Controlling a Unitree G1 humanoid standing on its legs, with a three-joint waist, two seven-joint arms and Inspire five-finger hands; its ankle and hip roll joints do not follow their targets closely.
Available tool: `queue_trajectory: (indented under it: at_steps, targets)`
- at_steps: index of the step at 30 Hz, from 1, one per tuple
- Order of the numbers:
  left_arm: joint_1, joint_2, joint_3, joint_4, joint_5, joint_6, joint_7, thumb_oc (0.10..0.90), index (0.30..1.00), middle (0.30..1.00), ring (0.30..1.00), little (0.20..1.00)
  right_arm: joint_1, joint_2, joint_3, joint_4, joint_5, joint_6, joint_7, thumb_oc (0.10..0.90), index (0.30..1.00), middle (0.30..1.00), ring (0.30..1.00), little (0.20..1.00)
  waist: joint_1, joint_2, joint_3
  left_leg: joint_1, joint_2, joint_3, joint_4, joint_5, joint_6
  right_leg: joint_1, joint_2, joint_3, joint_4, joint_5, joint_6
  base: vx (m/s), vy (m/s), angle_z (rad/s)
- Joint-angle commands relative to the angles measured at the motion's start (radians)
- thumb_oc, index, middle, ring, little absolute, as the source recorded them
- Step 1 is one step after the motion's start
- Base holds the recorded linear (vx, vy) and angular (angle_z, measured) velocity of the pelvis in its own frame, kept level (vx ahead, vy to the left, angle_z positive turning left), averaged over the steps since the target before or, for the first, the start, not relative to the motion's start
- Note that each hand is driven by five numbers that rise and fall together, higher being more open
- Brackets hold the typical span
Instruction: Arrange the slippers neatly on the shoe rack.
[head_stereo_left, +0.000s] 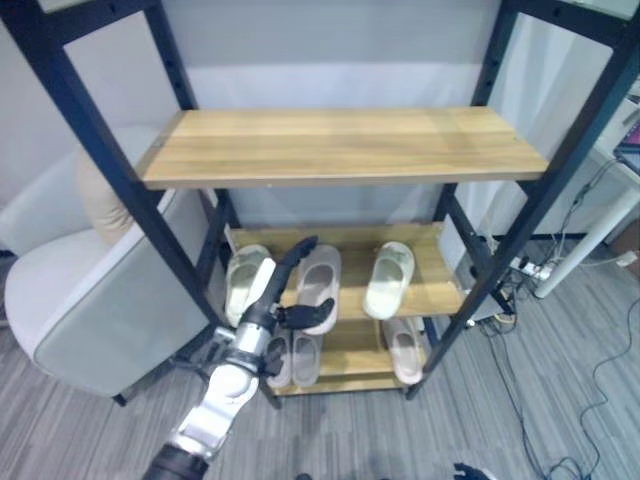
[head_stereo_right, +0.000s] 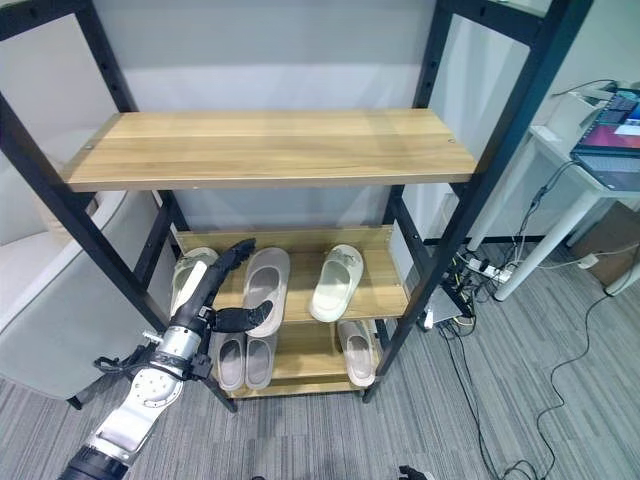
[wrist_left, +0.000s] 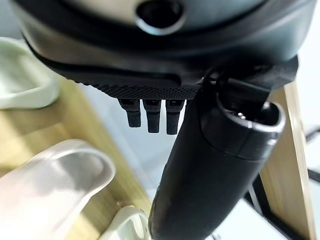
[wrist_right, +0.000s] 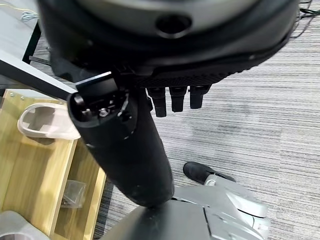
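Where the head views look down: shoe rack with dark metal posts and three wooden shelves, top shelf bare. On middle shelf, three pale slippers: left slipper by the left post, middle slipper beside it, right slipper set apart, toe toward the back. On bottom shelf, a close pair at left and a single slipper at right. Left hand reaching in over front of middle shelf, fingers straight and spread wide along the gap between left and middle slippers, thumb pointing across heel end of middle slipper; contact not certain, nothing held. Grey armchair left of rack; white table at far right.

Left wrist view: fingertips extended past palm, thumb large in front; slipper strap below on the wood.

Right wrist view: right hand over grey carpet beside the rack's corner, fingers relaxed, gripping nothing.
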Motion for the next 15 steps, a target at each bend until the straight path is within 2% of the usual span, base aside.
queue_trajectory:
  at_steps: [1,15]
  targets:
    - [-0.206,0.035,0.014,0.013,0.091,-0.068,0.101,0.800,0.900,0.900,0.900,0.900,-0.023,0.000,0.053,-0.016,-0.035,-0.027,0.011,0.800,0.900,0.900,0.900,0.900,-0.014,-0.021,-0.010,0.044,0.008,-0.004,-0.003,-0.097,-0.050,0.025,-0.005,0.020,0.006,-0.065,0.071,0.03,0.015,-0.20]
    - [-0.447,0.122,-0.085,0.275,0.338,0.046,0.212,0.800,0.900,0.900,0.900,0.900,-0.024,-0.028,0.081,-0.053,-0.050,-0.041,0.019,0.800,0.900,0.900,0.900,0.900,-0.050,-0.029,-0.020,0.036,0.012,0.028,-0.003,-0.107,-0.050,-0.001,-0.002,0.048,0.006,-0.054,0.083,0.01,0.013,-0.08]
